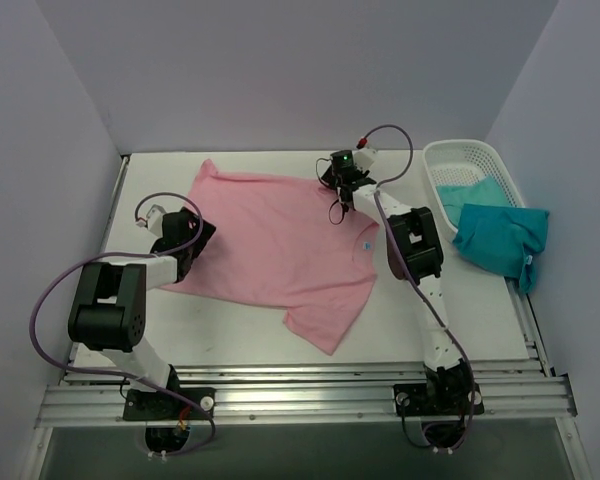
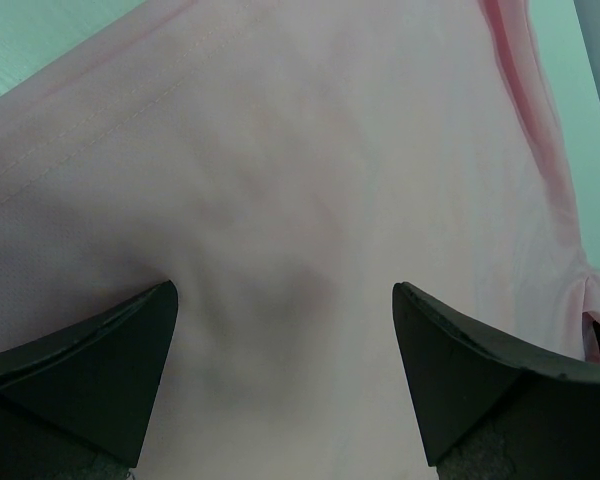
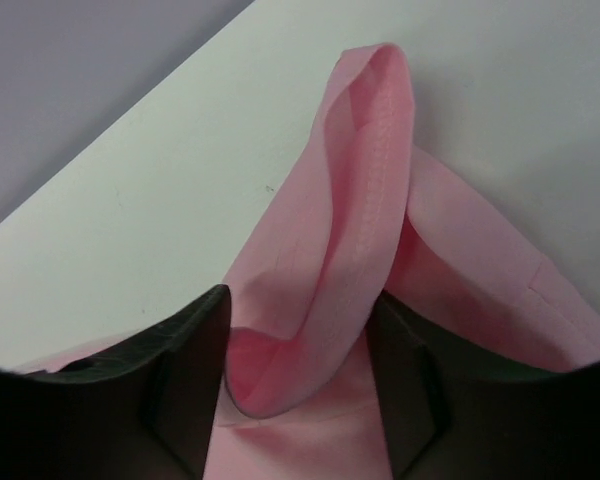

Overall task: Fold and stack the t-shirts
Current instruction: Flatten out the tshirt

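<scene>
The left arm reaches low over the table (image 1: pixel 230 330), its left gripper (image 1: pixel 187 238) tipped down on the near-left edge of the pink t-shirt (image 1: pixel 280 240). Its jaws are spread wide with only flat cloth beneath and nothing held. The right arm stretches far forward, and the right gripper (image 1: pixel 345 183) is at the shirt's far sleeve. There its fingers (image 3: pixel 192 375) are closing on both sides of a raised fold of stitched hem (the sleeve stands up in a soft loop between them), but it does not yet have hold of the cloth. The rest of the shirt lies spread out flat mid-table. At the far right sits a white plastic lattice basket (image 1: pixel 450 150) with one teal t-shirt (image 1: pixel 470 185) inside, and another teal shirt (image 1: pixel 502 238) slumps over its near rim.
</scene>
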Controlling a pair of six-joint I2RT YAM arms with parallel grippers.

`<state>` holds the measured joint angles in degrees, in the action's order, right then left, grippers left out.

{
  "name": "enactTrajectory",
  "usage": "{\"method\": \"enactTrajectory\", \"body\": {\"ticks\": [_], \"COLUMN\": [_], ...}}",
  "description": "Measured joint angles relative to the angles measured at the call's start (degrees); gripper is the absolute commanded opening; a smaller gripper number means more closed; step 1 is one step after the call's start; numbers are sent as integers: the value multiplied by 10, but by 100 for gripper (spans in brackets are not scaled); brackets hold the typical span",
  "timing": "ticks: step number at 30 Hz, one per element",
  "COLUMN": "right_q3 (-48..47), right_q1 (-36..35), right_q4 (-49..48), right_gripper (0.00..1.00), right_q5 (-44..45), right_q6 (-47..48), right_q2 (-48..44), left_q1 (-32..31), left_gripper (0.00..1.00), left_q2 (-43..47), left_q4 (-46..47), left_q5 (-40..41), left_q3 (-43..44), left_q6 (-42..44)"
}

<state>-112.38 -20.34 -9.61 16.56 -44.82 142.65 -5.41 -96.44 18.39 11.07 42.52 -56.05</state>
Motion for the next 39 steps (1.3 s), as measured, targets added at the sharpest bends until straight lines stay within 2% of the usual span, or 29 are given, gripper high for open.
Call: {"method": "enactTrajectory", "body": {"ticks": [4,5,7,8,9,21,27,28,29,30,31,33,39], "right_q3": [-16,-17,-19,-23,-28,-170,-216,-216,-216,-217,-224,-236,-271], "right_q1": [1,1,1,1,1,9,14,14,16,17,18,19,19], "right_q4": [-3,-3,-3,-3,-2,-7,-68,-85,-105,-125,-169,-230,-327], "right_gripper": [31,21,11,3,1,0,0,8,21,43,71,99,100], "right_q5": [-5,-7,-10,-10,-10,-23,-11,-4,1,7,10,16,15], "right_q6": [-2,-1,0,0,0,-3,-35,-44,-55,-71,-87,-96,-66], "right_q2": [20,20,21,22,24,95,158,170,183,196,209,218,225], "left_q1": [0,0,0,0,0,0,0,-1,-1,-2,-3,-6,-18], "left_gripper": [98,98,98,98,98,99,99,99,99,99,99,99,99], "left_q2": [-3,-4,-7,-9,-11,-21,-23,-23,-23,-23,-23,-21,4], "left_q4": [3,3,5,6,8,15,16,16,16,16,15,15,-1], "left_q5": [0,0,0,0,0,0,0,0,0,0,0,1,3], "left_q3": [2,3,6,7,8,16,18,18,18,18,18,18,15], "left_q6": [0,0,0,0,1,8,10,10,11,12,12,12,23]}}
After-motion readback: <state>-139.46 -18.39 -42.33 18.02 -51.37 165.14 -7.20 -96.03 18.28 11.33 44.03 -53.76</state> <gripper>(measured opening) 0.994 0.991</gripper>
